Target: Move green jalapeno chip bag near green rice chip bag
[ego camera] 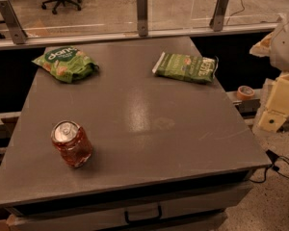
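The green jalapeno chip bag point(186, 67), dark olive-green and flat with a white edge, lies at the back right of the grey table point(149, 129). The green rice chip bag point(65, 63), bright green with a dark round logo, lies at the back left. A wide stretch of table separates the two bags. My gripper point(275, 106), pale cream, hangs at the right edge of the view, beyond the table's right side and higher than the jalapeno bag. It touches nothing.
A red drink can point(71, 143) stands upright at the front left of the table. A glass barrier with metal posts point(142, 13) runs behind the table. A roll of tape point(244, 92) sits on a ledge to the right.
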Tool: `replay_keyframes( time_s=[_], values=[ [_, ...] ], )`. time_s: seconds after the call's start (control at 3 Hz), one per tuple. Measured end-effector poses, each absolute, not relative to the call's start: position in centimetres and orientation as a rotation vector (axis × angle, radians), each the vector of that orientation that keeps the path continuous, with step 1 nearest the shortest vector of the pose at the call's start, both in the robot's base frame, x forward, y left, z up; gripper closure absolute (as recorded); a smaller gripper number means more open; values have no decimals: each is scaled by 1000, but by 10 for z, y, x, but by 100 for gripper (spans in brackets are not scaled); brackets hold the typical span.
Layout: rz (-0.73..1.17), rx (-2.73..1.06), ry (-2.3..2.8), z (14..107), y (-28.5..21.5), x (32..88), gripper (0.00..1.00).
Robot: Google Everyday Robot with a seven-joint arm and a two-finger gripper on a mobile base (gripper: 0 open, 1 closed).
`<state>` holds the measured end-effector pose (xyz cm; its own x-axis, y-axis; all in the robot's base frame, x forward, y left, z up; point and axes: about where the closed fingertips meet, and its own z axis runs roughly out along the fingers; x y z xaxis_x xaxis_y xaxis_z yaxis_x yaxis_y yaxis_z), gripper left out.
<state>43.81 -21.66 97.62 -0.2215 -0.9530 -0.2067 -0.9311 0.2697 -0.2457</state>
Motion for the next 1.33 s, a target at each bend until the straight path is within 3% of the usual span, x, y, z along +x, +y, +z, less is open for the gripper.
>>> replay_keyframes(
  time_s=[0.67, 1.33],
  values=[
    [-68, -1710, 2182, 963, -220, 462, 0],
    [5, -1595, 1940, 916, -219, 586, 0]
  ],
)
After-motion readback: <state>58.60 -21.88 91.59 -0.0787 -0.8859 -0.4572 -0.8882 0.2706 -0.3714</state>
